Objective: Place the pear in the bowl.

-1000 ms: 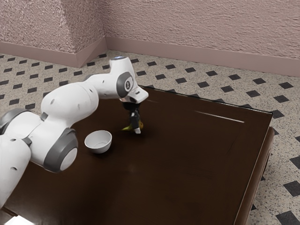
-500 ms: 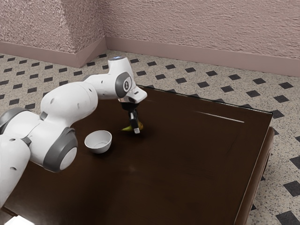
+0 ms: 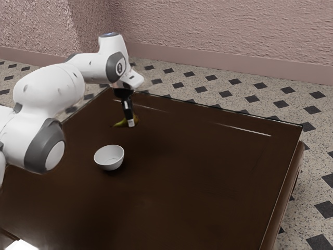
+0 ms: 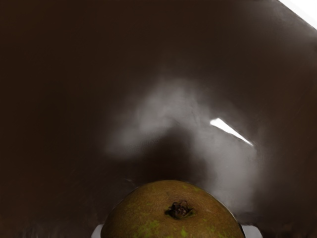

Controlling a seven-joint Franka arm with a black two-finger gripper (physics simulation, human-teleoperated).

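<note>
Brown pear (image 4: pixel 148 213) in hand (image 3: pixel 128 122), outside bowl (image 3: pixel 110 162).

The bent arm (image 3: pixel 49 89) reaches out, hand (image 3: pixel 130 123) angled down, fingers (image 4: pixel 251 231) clamped.

In the exterior view, soft, fairly even light falls on a pink, rough-textured wall (image 3: pixel 218 31). A glossy, dark brown table (image 3: pixel 208 177) looks dim, crossed by a thin pale streak of glare (image 3: pixel 244 129); a soft shadow lies under a round white bowl (image 3: pixel 109 158). In the wrist view, cloudy grey reflections and a bright white sliver (image 4: pixel 230 131) light the tabletop beyond a dimly lit, mottled brown-green pear (image 4: pixel 171 218).
</note>
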